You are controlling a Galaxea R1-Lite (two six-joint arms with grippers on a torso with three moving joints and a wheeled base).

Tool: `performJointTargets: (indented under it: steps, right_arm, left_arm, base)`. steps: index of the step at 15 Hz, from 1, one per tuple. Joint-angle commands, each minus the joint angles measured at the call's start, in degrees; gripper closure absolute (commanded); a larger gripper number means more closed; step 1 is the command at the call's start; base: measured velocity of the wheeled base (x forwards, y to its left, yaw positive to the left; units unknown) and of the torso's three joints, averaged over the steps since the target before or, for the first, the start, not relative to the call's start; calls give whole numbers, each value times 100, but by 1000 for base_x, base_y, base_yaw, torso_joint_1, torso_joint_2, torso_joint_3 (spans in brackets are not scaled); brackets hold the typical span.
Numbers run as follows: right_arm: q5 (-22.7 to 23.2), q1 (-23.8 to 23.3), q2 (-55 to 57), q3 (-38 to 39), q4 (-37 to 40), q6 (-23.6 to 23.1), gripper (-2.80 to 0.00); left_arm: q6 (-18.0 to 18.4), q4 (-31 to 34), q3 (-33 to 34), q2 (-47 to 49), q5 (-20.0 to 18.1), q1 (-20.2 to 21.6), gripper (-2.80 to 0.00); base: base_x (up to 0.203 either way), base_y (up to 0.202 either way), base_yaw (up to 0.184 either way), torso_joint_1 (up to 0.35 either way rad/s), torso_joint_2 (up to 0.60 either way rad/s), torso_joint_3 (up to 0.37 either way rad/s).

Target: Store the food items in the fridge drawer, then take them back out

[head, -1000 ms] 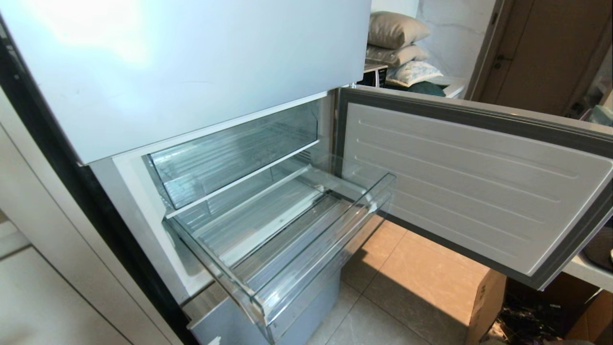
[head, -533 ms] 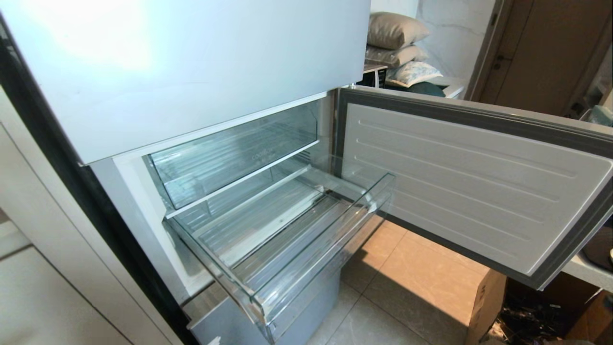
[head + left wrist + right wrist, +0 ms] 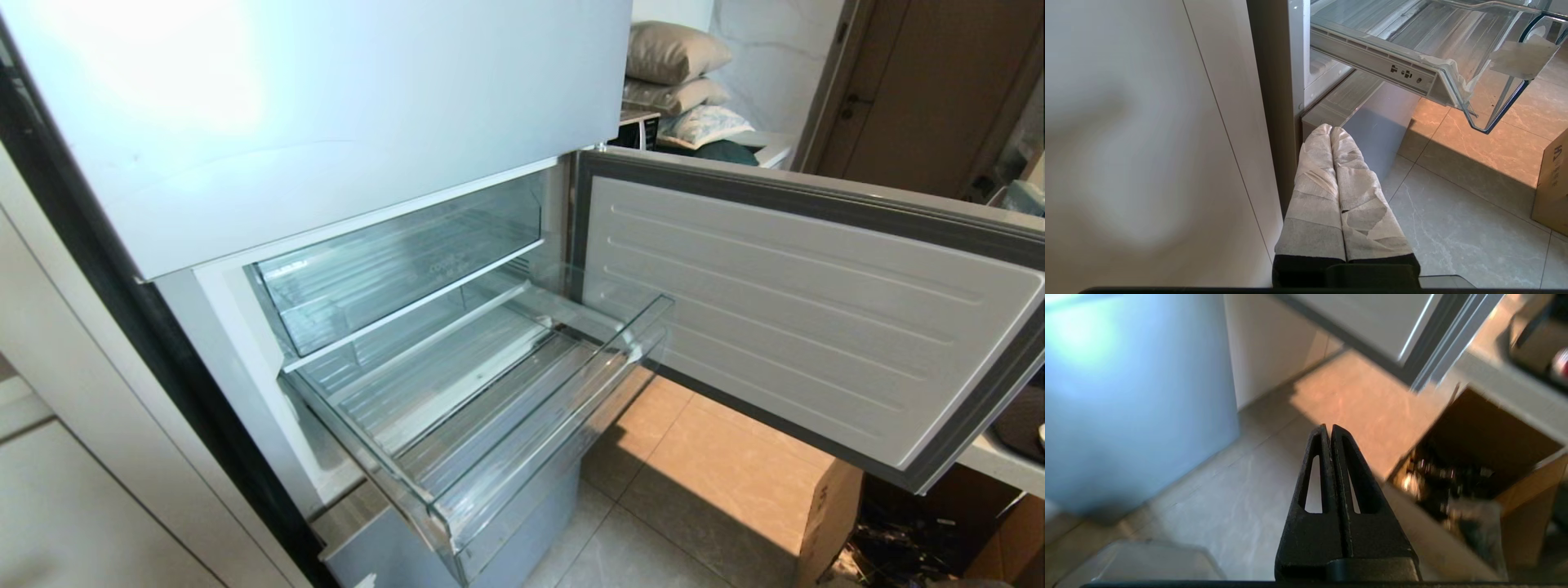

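The fridge drawer [image 3: 563, 408] is pulled out and its ribbed floor is bare; its clear corner [image 3: 1490, 102] also shows in the left wrist view. The food items are not clearly in view: only a blurred reddish spot [image 3: 1560, 361] shows in a dark tray on the white counter, and I cannot tell what it is. Neither arm appears in the head view. My left gripper [image 3: 1331, 130], its fingers wrapped in pale tape, is shut and empty, low beside the fridge's base under the drawer. My right gripper [image 3: 1327, 428], black, is shut and empty above the floor tiles.
The lower fridge door [image 3: 800, 318] stands swung open to the right. A smaller clear compartment with a white trim strip [image 3: 392, 269] sits above the drawer. An open cardboard box [image 3: 829, 514] stands on the floor under the door. A white cabinet panel [image 3: 1147, 143] flanks the fridge's left side.
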Motion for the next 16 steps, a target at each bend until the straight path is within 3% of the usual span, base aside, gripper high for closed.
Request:
performJointTargets:
  steps: [1, 3, 10, 16]
  right_arm:
    - [17, -20, -788, 11, 13, -33, 0]
    - [29, 6, -1220, 10, 22, -20, 0]
    - [41, 25, -1172, 13, 21, 115, 0]
    - [-30, 23, -1172, 13, -6, 475, 0]
  left_arm:
    - [-4, 0, 1, -2, 4, 5, 0]
    - [-4, 0, 1, -9, 4, 5, 0]
    - [-4, 7, 1, -2, 4, 5, 0]
    - [-4, 7, 1, -2, 4, 5, 0]
  base:
    - [0, 0, 0, 0, 0, 0]
    - [0, 0, 0, 0, 0, 0]
    - [0, 0, 0, 0, 0, 0]
    - [2, -6, 161, 1, 2, 3]
